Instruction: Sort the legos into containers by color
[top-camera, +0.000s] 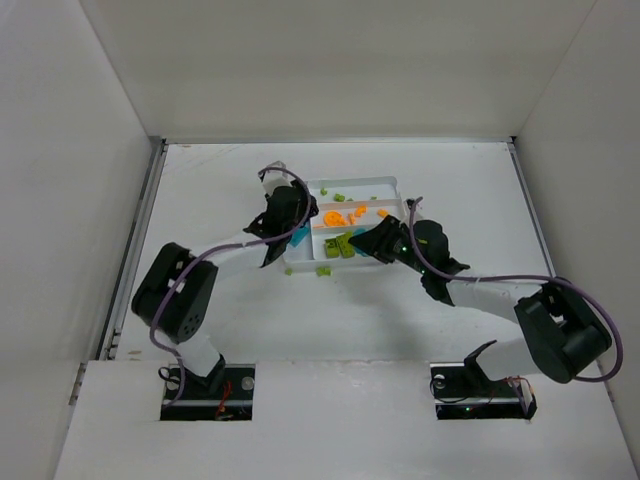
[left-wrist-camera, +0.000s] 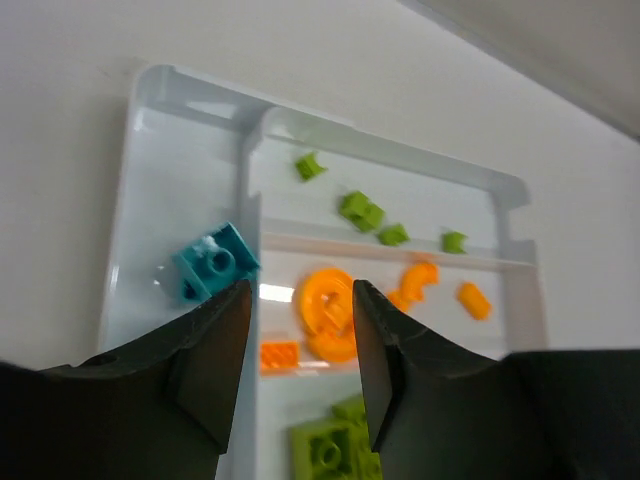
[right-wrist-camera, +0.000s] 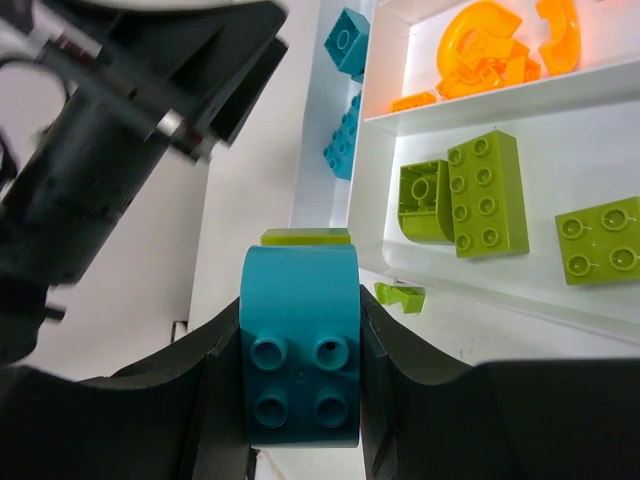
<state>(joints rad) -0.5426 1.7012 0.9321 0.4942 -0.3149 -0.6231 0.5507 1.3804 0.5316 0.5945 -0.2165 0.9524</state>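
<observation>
Sorting mid-step: teal brick (right-wrist-camera: 300, 372) is clamped in right gripper (right-wrist-camera: 300, 312), lower centre, over tray (right-wrist-camera: 470, 288). Left gripper (left-wrist-camera: 298, 345) is held fingers apart, empty. Next, brick likely to be released beside teal pieces (right-wrist-camera: 345, 40), upper centre.

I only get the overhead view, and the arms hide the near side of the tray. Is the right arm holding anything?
Observer: Yes. The right arm has its jaws shut on a teal lego, with the studs toward its camera.
Visitor: And the left one?
Observer: The left arm has its jaws open and empty, over the tray.
Visitor: Is any teal sorted yet?
Observer: Two pieces. One teal brick and a second teal brick lie in the tray's narrow end compartment.
</observation>
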